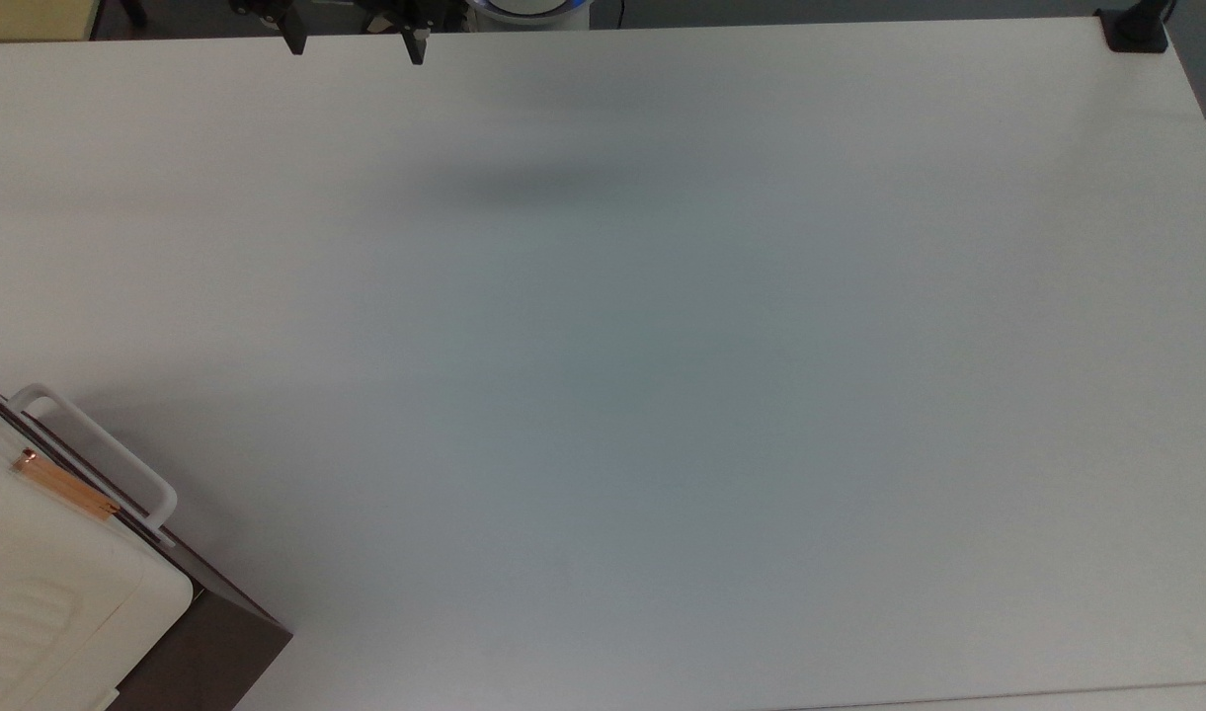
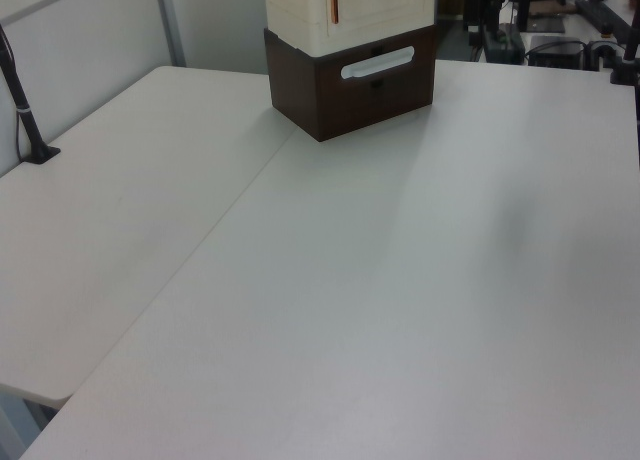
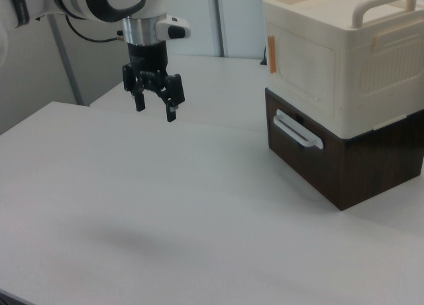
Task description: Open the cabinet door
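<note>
The gripper [image 3: 155, 107] hung open at the right view's upper left, well apart from the cabinet [image 3: 344, 93].

From overhead and two raised, slanting angles, we are viewing the table [image 1: 662, 395], all sharing the cabinet [image 3: 338, 86].

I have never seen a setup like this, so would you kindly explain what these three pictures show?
They show one moment from three fixed cameras. The white robot arm ends in a black two-finger gripper, open, holding nothing, hanging above the white table. The top view looks straight down; there the gripper is at the upper edge. On the table stands a cream-white cabinet on a dark brown base with a white bar handle. Its cabinet door, marked by a copper-coloured strip, looks closed.
</note>
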